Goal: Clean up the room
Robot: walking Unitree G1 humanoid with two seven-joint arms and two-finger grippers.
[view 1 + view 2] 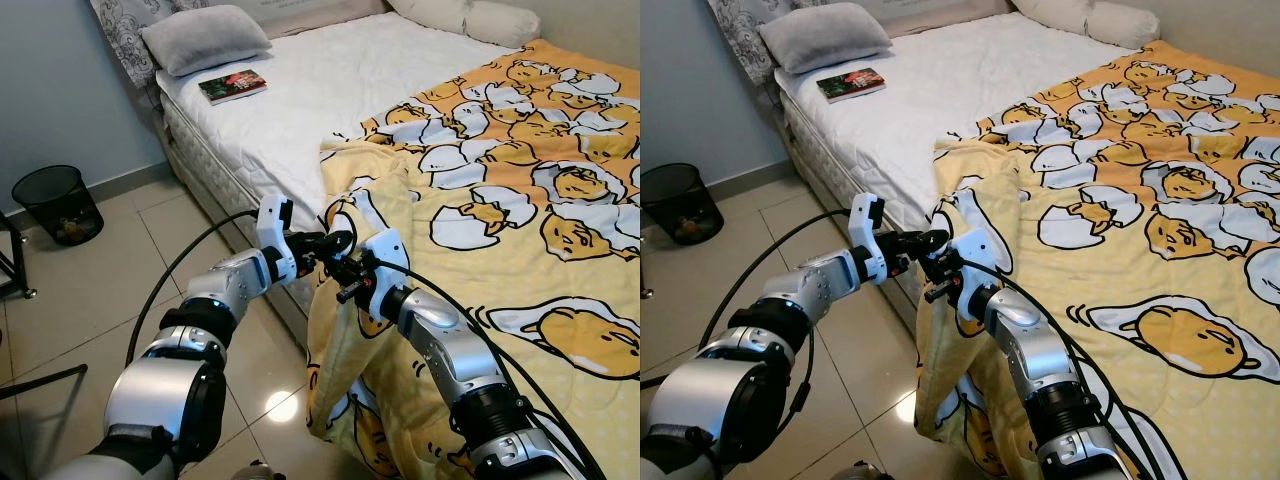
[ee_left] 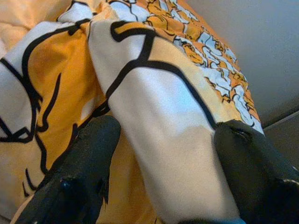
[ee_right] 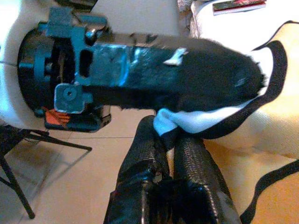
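A yellow blanket [image 1: 500,260] printed with egg figures covers the right part of the bed, and its near corner hangs over the bed's side toward the floor. Both grippers meet at that hanging corner. My left gripper [image 1: 335,243] is open, its fingers [image 2: 84,168] standing on either side of a thick fold of blanket [image 2: 163,140]. Just below it, my right gripper [image 1: 338,266] is shut on the blanket's white, black-lined edge [image 3: 196,123], pinched at the fingertips [image 3: 170,135]. The left gripper's finger [image 3: 196,79] lies right above that pinch.
The white sheet [image 1: 320,90] is bare on the bed's left part, with a book [image 1: 232,86] and a grey pillow [image 1: 205,38] near the head. A black mesh bin [image 1: 58,203] stands on the tiled floor by the wall. A black stand leg [image 1: 15,265] is at far left.
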